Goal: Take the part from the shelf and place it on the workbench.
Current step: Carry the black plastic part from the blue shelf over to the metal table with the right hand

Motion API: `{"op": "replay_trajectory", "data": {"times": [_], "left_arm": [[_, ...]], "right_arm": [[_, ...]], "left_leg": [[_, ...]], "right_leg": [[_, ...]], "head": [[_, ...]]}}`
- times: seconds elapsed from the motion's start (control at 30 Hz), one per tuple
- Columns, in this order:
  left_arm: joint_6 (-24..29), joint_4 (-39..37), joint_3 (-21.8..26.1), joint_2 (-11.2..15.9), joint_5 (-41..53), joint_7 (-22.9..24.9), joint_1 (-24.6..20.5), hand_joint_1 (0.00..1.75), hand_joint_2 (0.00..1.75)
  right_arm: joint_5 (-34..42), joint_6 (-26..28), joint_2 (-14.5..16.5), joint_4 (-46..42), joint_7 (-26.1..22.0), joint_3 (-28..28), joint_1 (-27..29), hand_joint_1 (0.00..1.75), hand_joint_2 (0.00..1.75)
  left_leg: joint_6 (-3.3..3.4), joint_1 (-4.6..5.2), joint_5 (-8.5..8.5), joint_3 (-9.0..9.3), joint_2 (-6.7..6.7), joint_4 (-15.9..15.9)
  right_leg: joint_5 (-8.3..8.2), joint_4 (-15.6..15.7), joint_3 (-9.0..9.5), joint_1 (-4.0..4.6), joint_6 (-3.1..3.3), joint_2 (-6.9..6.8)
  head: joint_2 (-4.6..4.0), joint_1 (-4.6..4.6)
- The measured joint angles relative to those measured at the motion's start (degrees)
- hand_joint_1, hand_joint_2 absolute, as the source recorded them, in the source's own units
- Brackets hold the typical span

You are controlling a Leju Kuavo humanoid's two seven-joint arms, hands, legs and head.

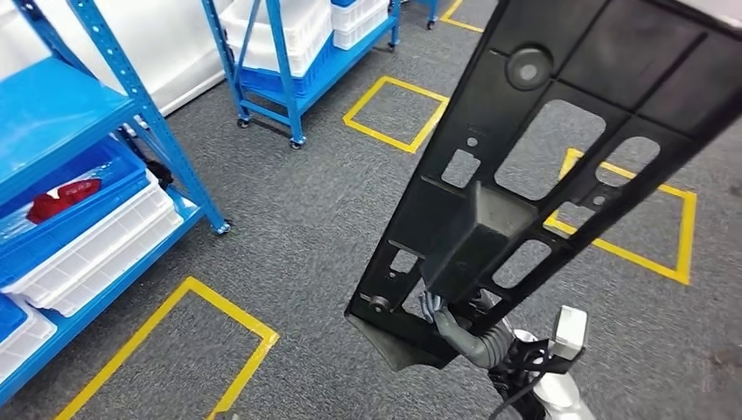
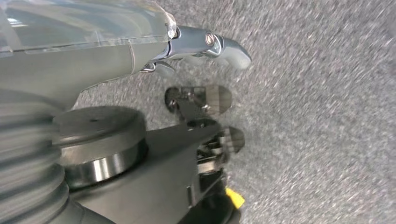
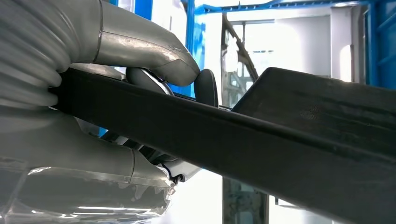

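Note:
A long black plastic part (image 1: 477, 236) with several cut-outs rises up and to the right across the head view, well above the carpet. My right hand (image 1: 451, 319) grips its lower end from beneath. In the right wrist view the thumb and fingers of the right hand (image 3: 140, 51) wrap around the part's dark edge (image 3: 280, 140). My left hand (image 2: 196, 51) hangs over the grey floor with its fingers (image 2: 219, 99) spread and nothing in them.
A blue shelf (image 1: 79, 114) at the left carries white and blue bins, one with a red item (image 1: 61, 199). Another blue rack (image 1: 289, 79) stands at the back. Yellow tape squares (image 1: 398, 114) mark the grey carpet.

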State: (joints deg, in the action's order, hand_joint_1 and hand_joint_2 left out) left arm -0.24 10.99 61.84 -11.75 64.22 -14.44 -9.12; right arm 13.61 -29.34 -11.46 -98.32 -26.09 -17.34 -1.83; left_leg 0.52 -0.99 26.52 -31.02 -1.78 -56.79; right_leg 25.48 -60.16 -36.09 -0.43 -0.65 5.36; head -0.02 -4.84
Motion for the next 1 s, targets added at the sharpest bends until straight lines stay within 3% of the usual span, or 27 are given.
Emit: {"op": "replay_trajectory", "data": {"times": [0.07,0.13,0.17,0.2,0.23,0.3,0.37,0.43,0.5,0.57,0.63,0.67,0.7,0.77,0.83,0.9,0.97,1.0], "left_arm": [[0.0,0.0,0.0,0.0,-0.1,-0.1,0.0,0.0,1.75],[0.0,0.0,0.0,0.1,-0.5,-0.2,0.2,0.0,1.75],[0.0,0.0,0.1,0.1,-0.8,-0.3,0.3,0.0,1.75],[0.0,0.0,0.2,0.1,-1.1,-0.5,0.4,0.0,1.75],[0.0,0.0,0.3,0.1,-1.4,-0.6,0.5,0.0,1.75],[0.0,0.0,0.6,0.1,-1.9,-0.9,0.5,0.0,1.75],[0.1,0.0,1.0,0.1,-2.2,-1.2,0.6,0.0,1.75],[0.1,0.0,1.3,0.2,-2.4,-1.3,0.7,0.0,1.75],[0.1,0.0,1.4,0.1,-2.5,-1.4,0.7,0.0,1.75],[0.0,0.0,1.5,0.1,-2.4,-1.4,0.8,0.0,1.75],[0.0,0.0,1.5,0.1,-2.4,-1.5,0.9,0.0,1.75],[0.0,0.0,1.5,0.1,-2.3,-1.5,0.9,0.0,1.75],[0.1,0.0,1.5,0.1,-2.3,-1.5,0.9,0.0,1.75],[0.1,0.0,1.5,0.1,-2.3,-1.4,0.8,0.0,1.75],[0.2,0.0,1.5,0.2,-2.3,-1.4,0.9,0.0,1.75],[0.3,0.0,1.6,0.1,-2.3,-1.3,0.9,0.0,1.75],[0.3,0.0,1.6,0.0,-2.4,-1.3,0.8,0.0,1.75],[0.4,0.0,1.6,0.0,-2.4,-1.2,0.8,0.0,1.75]], "right_arm": [[0.1,-0.2,0.1,0.4,0.1,0.0,-0.9,1.75,1.75],[0.2,-0.6,0.1,0.8,0.3,0.0,-1.4,1.75,1.75],[0.2,-0.8,0.1,1.1,0.5,0.0,-1.4,1.75,1.75],[0.3,-0.9,0.1,1.4,0.6,0.0,-1.5,1.75,1.75],[0.4,-1.0,0.1,1.7,0.7,-0.1,-1.7,1.75,1.75],[0.5,-1.0,0.3,2.2,0.8,-0.2,-2.4,1.75,1.75],[0.5,-1.0,0.8,2.7,1.0,-0.4,-3.2,1.75,1.75],[0.5,-1.0,1.1,3.0,1.3,-0.5,-3.6,1.75,1.75],[0.5,-1.0,1.3,3.2,1.5,-0.6,-3.9,1.75,1.75],[0.5,-1.0,1.6,3.2,1.6,-0.7,-4.3,1.75,1.75],[0.5,-0.9,1.9,3.3,1.7,-0.8,-4.6,1.75,1.75],[0.5,-0.9,1.9,3.4,1.8,-0.8,-4.6,1.75,1.75],[0.5,-0.9,1.9,3.5,1.8,-0.8,-4.5,1.75,1.75],[0.6,-0.8,1.9,3.5,1.9,-0.8,-4.5,1.75,1.75],[0.6,-0.6,1.9,3.4,2.0,-0.7,-4.3,1.75,1.75],[0.6,-0.5,1.9,3.2,2.2,-0.6,-3.9,1.75,1.75],[0.5,-0.4,1.7,2.9,2.4,-0.4,-3.3,1.75,1.75],[0.5,-0.3,1.6,2.8,2.4,-0.2,-3.1,1.75,1.75]], "left_leg": [[0.34,-0.08,-0.26,0.1,1.36,0.4],[0.38,0.0,-0.2,0.03,2.79,0.3],[0.31,0.01,-0.11,0.01,3.48,0.3],[0.2,0.0,0.0,0.02,4.14,0.2],[0.01,-0.02,0.16,0.09,4.74,0.1],[-0.57,0.15,0.61,0.24,5.83,-0.2],[-1.24,0.48,1.01,0.39,6.72,-0.4],[-1.87,0.58,1.22,0.65,7.68,-0.3],[-2.46,0.32,2.39,0.47,6.87,-1.5],[-2.72,0.1,5.75,-1.84,4.22,-7.0],[-2.71,0.1,9.16,-5.74,2.59,-15.1],[-2.64,0.12,9.52,-7.04,2.34,-17.5],[-2.5,0.13,8.67,-7.34,2.23,-17.7],[-1.95,0.16,4.32,-5.01,1.32,-11.6],[-1.42,0.04,1.24,-2.02,-1.16,-4.3],[-1.19,0.11,0.97,-0.87,-2.39,-1.6],[-0.77,0.15,0.78,-0.55,-1.27,-1.0],[-0.37,0.04,0.58,-0.35,-0.6,-0.7]], "right_leg": [[3.12,-5.5,-2.55,0.02,-0.41,-3.35],[6.11,-12.3,-5.79,-0.42,-0.89,-4.65],[6.29,-13.8,-6.47,-0.66,-1.12,-4.9],[5.34,-12.9,-5.95,-0.87,-1.29,-5.16],[3.62,-10.0,-4.35,-1.03,-1.39,-5.64],[0.77,-2.2,-0.3,-0.93,-1.27,-7.9],[0.22,1.3,1.34,-0.5,-0.63,-9.03],[0.25,1.3,1.19,-0.28,0.18,-7.87],[0.1,1.6,1.27,-0.43,0.94,-6.73],[-0.05,1.8,1.35,-0.57,1.6,-5.57],[-0.07,1.7,1.3,-0.4,1.89,-4.18],[-0.06,1.7,1.31,-0.29,1.91,-3.39],[-0.06,1.6,1.33,-0.2,1.92,-2.55],[-0.04,1.5,1.43,-0.12,1.88,-0.85],[-0.02,1.3,1.29,-0.05,1.54,0.67],[-0.22,1.2,0.85,-0.28,0.81,1.94],[-0.43,1.4,0.58,-0.55,0.01,2.77],[-0.05,0.8,0.31,-0.47,-0.32,1.89]], "head": [[0.0,0.01],[0.0,0.01],[0.0,0.01],[0.0,0.01],[0.0,0.01],[0.0,0.01],[0.0,0.01],[0.0,0.01],[0.0,0.01],[0.0,0.01],[0.0,0.01],[0.0,0.01],[0.0,0.01],[0.0,0.01],[0.0,0.01],[0.0,0.0],[0.0,0.0],[0.0,0.01]]}}
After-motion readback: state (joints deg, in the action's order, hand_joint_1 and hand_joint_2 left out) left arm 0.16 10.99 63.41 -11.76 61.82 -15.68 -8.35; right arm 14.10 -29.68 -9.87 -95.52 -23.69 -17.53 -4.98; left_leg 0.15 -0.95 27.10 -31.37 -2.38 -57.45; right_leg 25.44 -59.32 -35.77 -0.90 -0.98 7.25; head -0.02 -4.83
